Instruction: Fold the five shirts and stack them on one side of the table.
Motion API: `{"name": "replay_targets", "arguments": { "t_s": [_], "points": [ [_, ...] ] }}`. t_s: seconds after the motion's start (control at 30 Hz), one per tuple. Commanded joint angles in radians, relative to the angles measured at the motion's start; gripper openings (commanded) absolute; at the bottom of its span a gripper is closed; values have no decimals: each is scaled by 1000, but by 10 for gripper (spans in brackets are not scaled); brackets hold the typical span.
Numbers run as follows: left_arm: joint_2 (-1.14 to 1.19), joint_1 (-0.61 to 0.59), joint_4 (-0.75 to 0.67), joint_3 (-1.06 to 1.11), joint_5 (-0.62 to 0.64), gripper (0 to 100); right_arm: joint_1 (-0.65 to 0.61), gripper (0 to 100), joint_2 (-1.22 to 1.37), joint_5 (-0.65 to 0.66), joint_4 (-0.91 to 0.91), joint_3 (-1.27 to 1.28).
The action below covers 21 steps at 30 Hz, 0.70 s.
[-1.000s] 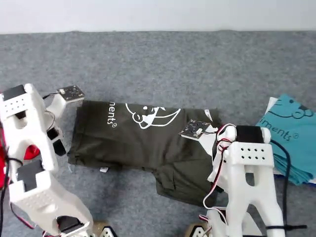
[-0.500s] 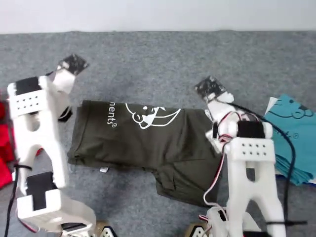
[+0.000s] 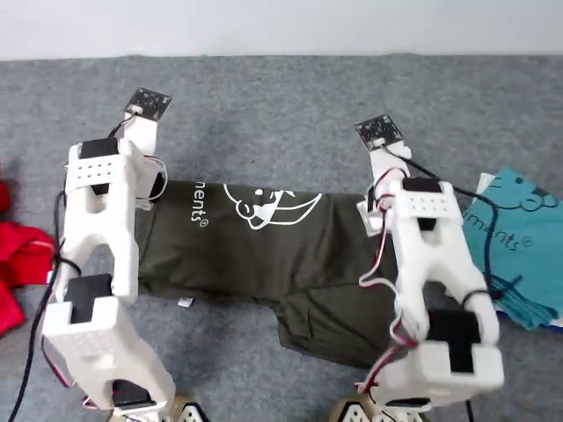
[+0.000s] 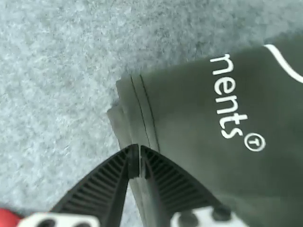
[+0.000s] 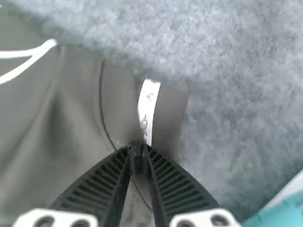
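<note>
Grey felt-like table cover (image 3: pixel 290 105), nubbly texture, spans the whole work surface (same fuzzy grey in both wrist views). Plain white wall (image 3: pixel 281 26) runs along its far edge, meeting the grey in a straight line.

A grey felt-like table cover (image 3: pixel 290 114) meets a pale wall (image 3: pixel 281 26) behind.
</note>
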Motion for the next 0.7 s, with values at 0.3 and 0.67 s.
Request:
{"name": "replay_targets", "arguments": {
  "t_s": [0.3,0.67],
  "points": [
    [138,-41,0,-13,-63,13,64,9,291,-8,90,-282],
    [-86,-91,98,-5,-66,13,56,9,222,-8,251,-353]
  ]
}}
